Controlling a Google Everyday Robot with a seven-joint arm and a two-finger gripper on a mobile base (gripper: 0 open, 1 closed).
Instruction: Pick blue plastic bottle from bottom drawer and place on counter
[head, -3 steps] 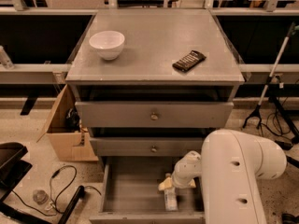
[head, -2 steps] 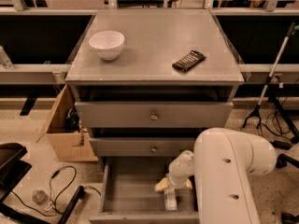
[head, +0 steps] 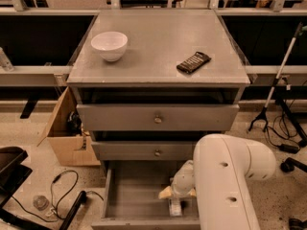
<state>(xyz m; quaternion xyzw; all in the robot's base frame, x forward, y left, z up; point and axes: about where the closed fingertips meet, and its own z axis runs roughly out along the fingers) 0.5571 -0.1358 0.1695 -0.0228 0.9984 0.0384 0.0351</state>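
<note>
A grey cabinet stands on a speckled floor, its counter (head: 158, 47) bare in the middle. In the open bottom drawer (head: 132, 198), the gripper (head: 177, 194) hangs just over the bottle (head: 175, 208), fingers apparently apart. It should straddle the bottle's middle squarely before closing.

I have the gripper (head: 177, 193) down inside the open bottom drawer (head: 129, 198), below the front edge of the counter (head: 158, 28) and toward its right corner. It is right over the blue plastic bottle (head: 175, 208); it is open and doesn't hold it. A white bowl (head: 109, 45) sits by the left edge, and a dark flat bar (head: 193, 62) toward the front right corner.
</note>
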